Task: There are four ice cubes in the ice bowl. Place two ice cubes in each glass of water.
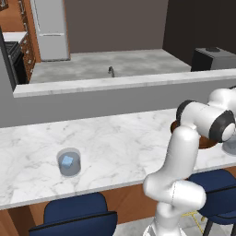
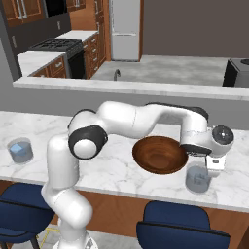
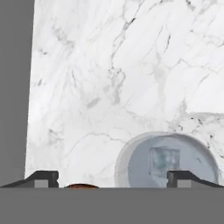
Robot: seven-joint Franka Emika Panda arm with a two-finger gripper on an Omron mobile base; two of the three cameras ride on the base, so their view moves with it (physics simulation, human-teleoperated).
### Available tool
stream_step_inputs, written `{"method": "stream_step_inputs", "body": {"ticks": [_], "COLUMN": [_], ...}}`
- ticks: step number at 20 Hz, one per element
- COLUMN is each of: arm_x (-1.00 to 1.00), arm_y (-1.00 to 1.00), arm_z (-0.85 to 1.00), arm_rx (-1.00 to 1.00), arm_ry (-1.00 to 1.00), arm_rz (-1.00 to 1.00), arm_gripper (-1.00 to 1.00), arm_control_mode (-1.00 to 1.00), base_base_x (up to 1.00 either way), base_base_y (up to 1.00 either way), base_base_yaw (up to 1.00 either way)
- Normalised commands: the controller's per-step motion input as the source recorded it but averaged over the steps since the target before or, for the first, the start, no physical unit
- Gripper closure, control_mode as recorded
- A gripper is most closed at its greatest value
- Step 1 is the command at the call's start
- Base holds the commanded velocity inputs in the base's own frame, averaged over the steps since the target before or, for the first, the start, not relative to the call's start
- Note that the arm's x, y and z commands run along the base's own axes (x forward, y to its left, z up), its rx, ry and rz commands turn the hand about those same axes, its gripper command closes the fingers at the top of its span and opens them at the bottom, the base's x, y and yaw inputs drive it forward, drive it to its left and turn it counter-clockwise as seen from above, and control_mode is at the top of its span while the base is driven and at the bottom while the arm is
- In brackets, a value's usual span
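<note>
The ice bowl [image 2: 159,154], wide and dark reddish-brown, sits on the marble counter right of the arm's elbow. Just right of it stands one glass of water [image 2: 198,178], and my gripper [image 2: 214,164] hangs over that glass's right side. In the hand view the same glass [image 3: 168,159] lies below with a pale ice cube [image 3: 164,161] in it. My gripper [image 3: 113,179] is open, its fingertips [image 3: 43,177] spread wide with nothing between them. The other glass [image 1: 69,162] stands far left and holds an ice cube [image 1: 67,161].
A raised grey ledge [image 2: 131,87] runs along the back of the counter [image 1: 115,138]. Blue stools [image 2: 182,228] stand under the counter's front edge. My own arm [image 1: 184,152] hides most of the bowl in the left base view.
</note>
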Motion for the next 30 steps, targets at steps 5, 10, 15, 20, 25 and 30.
{"method": "stream_step_inputs", "body": {"ticks": [5, 10, 15, 20, 25, 30], "arm_x": [-0.45, -1.0, -0.96, -0.81, -0.44, -0.36], "arm_y": [0.51, 1.0, 1.0, 1.0, 1.0, 1.0], "arm_z": [0.83, 0.67, 0.54, 0.18, 0.0, 0.0], "arm_rx": [-0.09, -0.3, -0.46, -0.41, -0.31, -0.29], "arm_ry": [0.03, 0.15, 0.21, 0.09, 0.0, 0.01], "arm_rz": [-0.03, 0.2, 0.46, 0.48, 0.48, 0.49], "arm_gripper": [-1.0, -1.0, -1.0, -1.0, -1.0, -1.0], "arm_control_mode": [-1.0, -1.0, -1.0, -1.0, -1.0, -1.0], "base_base_x": [0.0, 0.0, 0.0, 0.0, 0.0, 0.0], "base_base_y": [0.0, 0.0, 0.0, 0.0, 0.0, 0.0], "base_base_yaw": [0.0, 0.0, 0.0, 0.0, 0.0, 0.0]}}
